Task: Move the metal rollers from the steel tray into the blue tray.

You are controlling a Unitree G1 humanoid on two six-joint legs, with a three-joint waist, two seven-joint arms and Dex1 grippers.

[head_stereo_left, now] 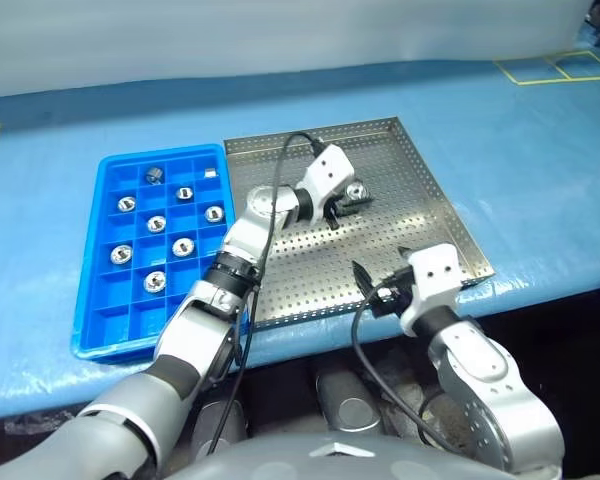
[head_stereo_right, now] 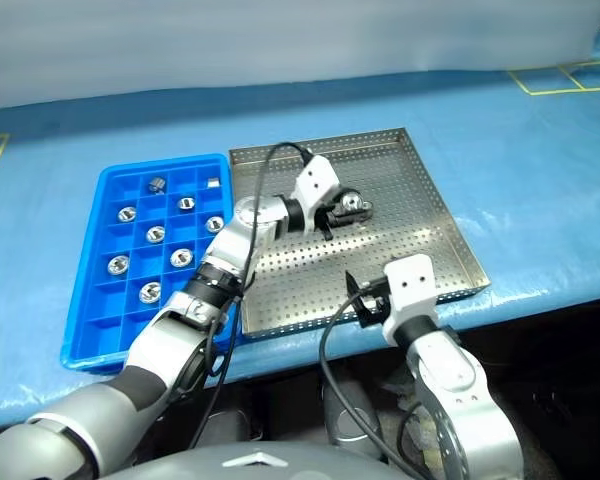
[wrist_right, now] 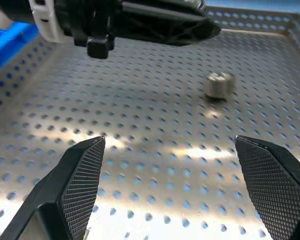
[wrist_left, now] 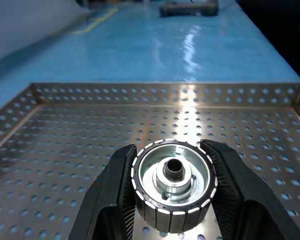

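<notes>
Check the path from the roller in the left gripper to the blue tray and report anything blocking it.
Nothing visible blocks it. The left gripper holds a metal roller above the steel tray; the blue tray adjoins that tray, with empty compartments.

The left gripper [wrist_left: 173,200] reaches level over the steel tray's [head_stereo_left: 440,215] middle, clamped on a metal roller [wrist_left: 173,181]; the right gripper [wrist_right: 170,190] gapes near its front edge.
</notes>
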